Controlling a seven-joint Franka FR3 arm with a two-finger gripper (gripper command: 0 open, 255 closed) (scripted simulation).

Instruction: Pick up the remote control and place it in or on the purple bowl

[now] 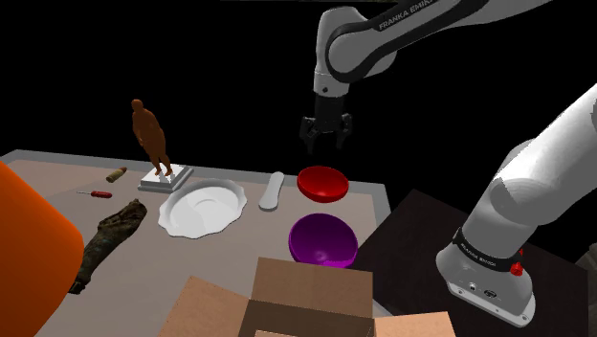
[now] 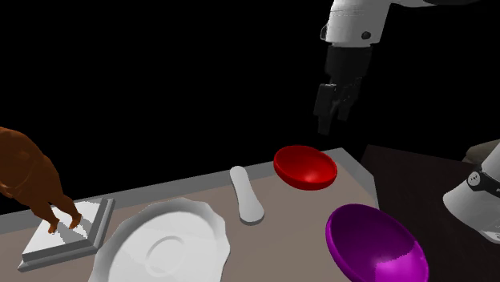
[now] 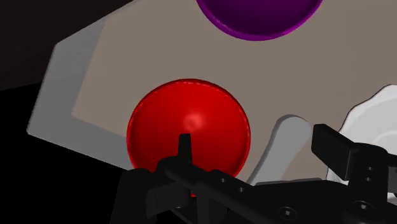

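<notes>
Shoulder cam: figurine (image 1: 150,136), box (image 1: 311,285), remote (image 1: 272,191).

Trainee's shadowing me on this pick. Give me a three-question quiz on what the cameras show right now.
1. True or false: the end effector is gripping the remote control.
2. Where does the remote control lie? A) on the table, between the white plate and the red bowl; B) inside the red bowl; C) on the white plate.
3. Fill in: the end effector hovers above the ____ bowl.

Key: 1 false, its fingers stand apart with nothing between them. 2 A. 3 red.
</notes>
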